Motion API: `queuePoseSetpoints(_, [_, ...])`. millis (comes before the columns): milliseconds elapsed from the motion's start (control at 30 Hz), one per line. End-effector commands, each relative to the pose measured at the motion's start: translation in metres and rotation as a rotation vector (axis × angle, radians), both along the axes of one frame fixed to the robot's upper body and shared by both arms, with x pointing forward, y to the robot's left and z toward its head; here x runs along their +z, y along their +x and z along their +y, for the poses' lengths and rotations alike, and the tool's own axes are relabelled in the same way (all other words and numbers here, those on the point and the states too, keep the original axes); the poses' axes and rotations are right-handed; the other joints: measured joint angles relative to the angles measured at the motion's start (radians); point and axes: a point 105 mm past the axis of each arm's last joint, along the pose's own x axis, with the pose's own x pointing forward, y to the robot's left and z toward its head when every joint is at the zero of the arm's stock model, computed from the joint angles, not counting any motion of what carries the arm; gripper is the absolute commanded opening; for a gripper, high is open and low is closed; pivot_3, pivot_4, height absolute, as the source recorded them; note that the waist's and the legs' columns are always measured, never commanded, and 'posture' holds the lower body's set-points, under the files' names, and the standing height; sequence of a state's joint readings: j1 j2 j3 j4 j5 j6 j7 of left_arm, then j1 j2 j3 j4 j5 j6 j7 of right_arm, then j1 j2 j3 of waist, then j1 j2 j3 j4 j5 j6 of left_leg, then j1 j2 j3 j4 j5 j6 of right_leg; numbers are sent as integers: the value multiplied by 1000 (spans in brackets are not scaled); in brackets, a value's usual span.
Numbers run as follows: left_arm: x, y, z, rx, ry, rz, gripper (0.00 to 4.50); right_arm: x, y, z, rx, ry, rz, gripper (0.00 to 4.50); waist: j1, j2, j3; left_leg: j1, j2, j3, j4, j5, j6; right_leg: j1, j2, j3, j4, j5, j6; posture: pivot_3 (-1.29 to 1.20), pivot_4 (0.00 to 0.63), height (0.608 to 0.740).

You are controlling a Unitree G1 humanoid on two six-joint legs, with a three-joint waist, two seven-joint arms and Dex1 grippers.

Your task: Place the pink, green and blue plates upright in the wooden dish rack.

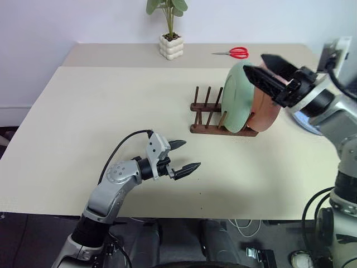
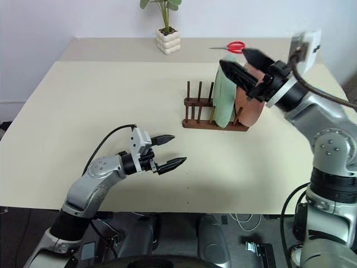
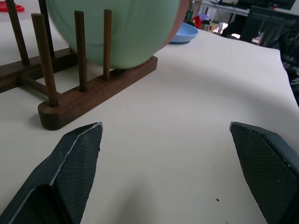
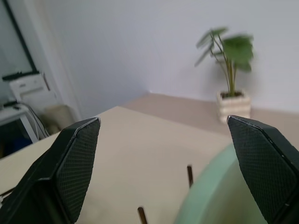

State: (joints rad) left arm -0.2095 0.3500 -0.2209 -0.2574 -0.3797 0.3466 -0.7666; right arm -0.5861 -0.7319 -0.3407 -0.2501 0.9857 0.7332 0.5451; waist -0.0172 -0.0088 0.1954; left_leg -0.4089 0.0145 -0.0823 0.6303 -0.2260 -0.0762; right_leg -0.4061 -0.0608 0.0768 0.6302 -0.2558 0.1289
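The wooden dish rack (image 1: pixel 207 116) stands on the table, right of centre. The green plate (image 1: pixel 237 100) and the pink plate (image 1: pixel 266 110) stand upright in its right end, the pink one behind the green. The pegs at its left end hold nothing. My right gripper (image 1: pixel 269 69) hovers open just above the two plates' top rims, touching neither. The blue plate (image 3: pixel 186 33) lies flat on the table to the right of the rack, partly hidden behind my right arm. My left gripper (image 1: pixel 187 155) hangs open and empty over the table, in front of the rack and to its left.
A potted plant (image 1: pixel 171 34) and red scissors (image 1: pixel 235 53) sit on the far strip of the table (image 1: pixel 83 139). The table's front edge runs just below my left arm.
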Motion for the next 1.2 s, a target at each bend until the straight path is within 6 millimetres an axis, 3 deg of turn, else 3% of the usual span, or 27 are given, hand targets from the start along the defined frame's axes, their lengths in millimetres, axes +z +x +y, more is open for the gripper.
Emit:
queuePoseSetpoints(33, [8, -4, -4, -27, -19, -27, 4500, 9, -6, -6, -11, -16, -51, 4426, 0, 0, 0, 0, 0, 0, 0, 0, 0, 0, 0, 0, 0, 0, 0, 0, 150, 730])
queuePoseSetpoints(167, [8, -5, -5, -29, -20, -27, 4500, 6, -4, -8, -45, -24, -58, 4426, 0, 0, 0, 0, 0, 0, 0, 0, 0, 0, 0, 0, 0, 0, 0, 0, 150, 730])
queuePoseSetpoints(233, [8, -5, -5, -27, -18, -28, 4500, 19, -2, -23, -133, -30, -137, 4426, 0, 0, 0, 0, 0, 0, 0, 0, 0, 0, 0, 0, 0, 0, 0, 0, 150, 730])
queuePoseSetpoints(333, [8, -6, -4, -25, -17, -27, 4500, 37, 1, -69, -316, -47, -182, 4426, 6, 0, 0, 0, 0, 0, 0, 0, 0, 0, 0, 0, 0, 0, 0, 0, 150, 730])
queuePoseSetpoints(467, [7, -7, -5, -28, -20, -21, 4500, 29, -1, -120, -495, -196, -150, 4426, 7, 0, 0, -1, -1, 1, 0, 0, 0, 0, -1, 0, -2, 0, 0, 0, 150, 730])
queuePoseSetpoints(533, [7, -6, -6, -31, -22, -19, 4500, 14, -2, -143, -560, -277, -103, 4426, 3, 0, 0, -1, 0, 1, 0, 0, 0, 0, -1, 0, -2, 0, 0, 0, 150, 730])
queuePoseSetpoints(633, [7, -6, -7, -36, -23, -19, 4500, -5, -1, -162, -617, -352, -45, 4426, -7, 1, -1, 1, 0, 3, 0, 0, 0, 0, 0, 2, -1, 0, 0, 0, 150, 730])
queuePoseSetpoints(733, [7, -6, -7, -40, -23, -17, 4500, -67, 8, -183, -677, -554, 132, 4426, -6, 1, -1, 2, 0, 4, 0, 0, 0, 0, 0, 3, 0, 0, 0, 0, 150, 730])
queuePoseSetpoints(867, [7, -6, -8, -44, -21, -17, 4500, -126, 25, -186, -692, -791, 229, 4426, -13, 1, -1, 2, 0, 5, 1, 0, 0, 0, -1, 4, -1, 0, 0, 0, 150, 730])
queuePoseSetpoints(1000, [7, -6, -6, -41, -15, -17, 4500, -151, 43, -189, -723, -883, 249, 4426, -27, 2, 0, 2, 0, 5, 0, 0, 0, 0, -1, 4, 0, 0, 0, 0, 150, 730])
queuePoseSetpoints(1200, [7, -6, -5, -26, -14, -17, 4500, -171, 62, -195, -763, -939, 286, 4426, -28, 2, 0, 2, 0, 5, 0, 0, 0, 0, -1, 4, 0, 0, 1, 0, 150, 730])
